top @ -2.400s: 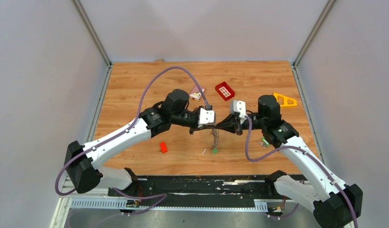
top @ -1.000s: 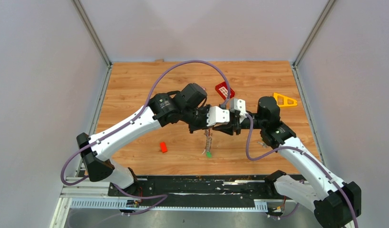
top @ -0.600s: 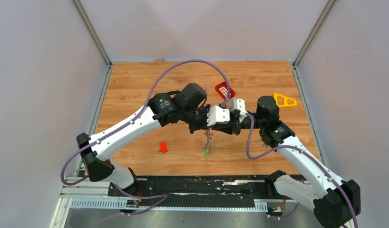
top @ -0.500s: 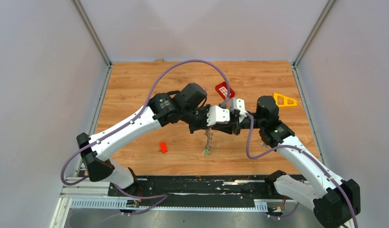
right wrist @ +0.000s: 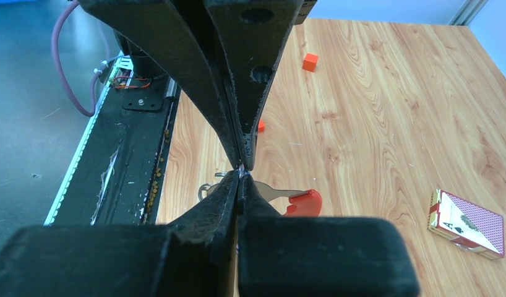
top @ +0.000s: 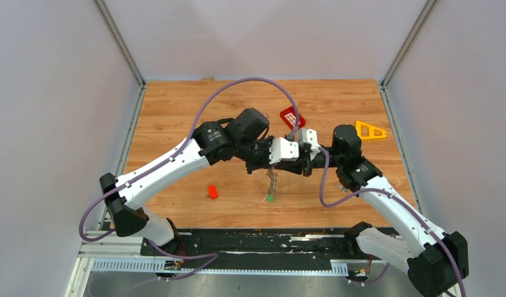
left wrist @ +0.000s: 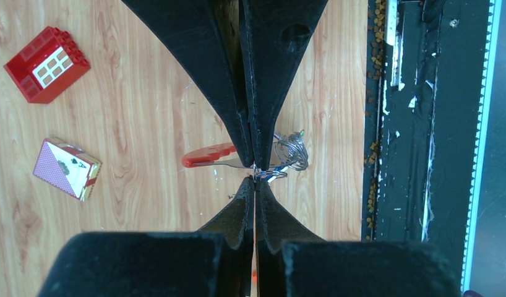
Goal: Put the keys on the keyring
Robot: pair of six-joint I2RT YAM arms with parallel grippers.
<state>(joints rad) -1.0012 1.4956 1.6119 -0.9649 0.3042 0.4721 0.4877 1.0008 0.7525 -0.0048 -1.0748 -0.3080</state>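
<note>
Two arms meet tip to tip over the middle of the table. The left gripper is closed, with no gap between its fingers, and it pinches the thin wire of the keyring at its very tips. The right gripper faces it and is closed just as tightly. Its tips touch the left's at that same bit of wire, but the wire is too fine to tell whether this one truly grips it.

In the top view the keyring hangs down from that point, clear of the wood. The wrist views show its red piece on one side of the fingers and the keys bunched on the other. A green key head is lowest in the bunch.

Several other things lie on the table:
- A red tray sits toward the far edge, near the middle.
- The cards lie close to the tray.
- A red block lies toward the near edge, left of the middle.
- A yellow triangle rests close to the right edge.
</note>
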